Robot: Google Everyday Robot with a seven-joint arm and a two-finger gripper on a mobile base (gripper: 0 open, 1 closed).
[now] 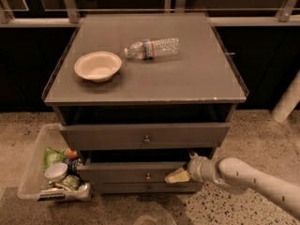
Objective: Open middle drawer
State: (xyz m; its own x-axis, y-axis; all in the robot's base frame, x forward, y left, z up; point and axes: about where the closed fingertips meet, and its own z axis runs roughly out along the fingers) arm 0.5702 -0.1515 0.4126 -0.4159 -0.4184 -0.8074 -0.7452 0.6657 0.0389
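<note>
— While the middle drawer (126,172) sits second of three in the cabinet (187,78), where is the gripper (178,176)?
— At that drawer's right end, right of its knob (148,176), probably placed to reach it. Its fingers are apart, not clamped.

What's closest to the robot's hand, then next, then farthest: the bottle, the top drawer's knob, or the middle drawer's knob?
The gripper is low down, at the front of the middle drawer, right of its centre.
1. middle knob: just beside it, on the same drawer front.
2. top knob: one drawer up.
3. bottle: lying far back on the cabinet top.
</note>
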